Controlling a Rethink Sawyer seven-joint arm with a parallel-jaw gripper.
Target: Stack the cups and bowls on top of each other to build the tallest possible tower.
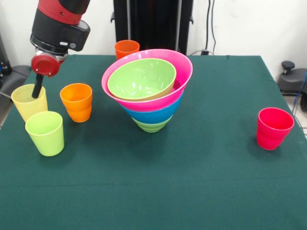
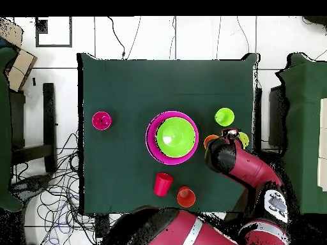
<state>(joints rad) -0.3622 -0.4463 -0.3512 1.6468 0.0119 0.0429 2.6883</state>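
Observation:
The tower (image 1: 148, 91) stands mid-table: a small light green bowl (image 1: 151, 125) at the bottom, then a blue bowl (image 1: 152, 114), a pink bowl (image 1: 182, 72) and a light green bowl (image 1: 141, 79) nested on top. My gripper (image 1: 37, 90) reaches down into the pale yellow cup (image 1: 28, 103) at the left. In front of that cup stands a lime green cup (image 1: 45, 132), and an orange cup (image 1: 76, 102) is to its right. A second orange cup (image 1: 126, 49) stands behind the tower. A pinkish-red cup (image 1: 273, 128) stands alone at the right. The overhead view shows a red cup (image 2: 163, 184) near the orange cup (image 2: 186, 197).
My arm (image 2: 239, 163) covers part of the yellow cup (image 2: 244, 138) and of an orange cup (image 2: 209, 140) in the overhead view. The green table (image 1: 192, 182) is bounded by a wall and cables beyond its far edge.

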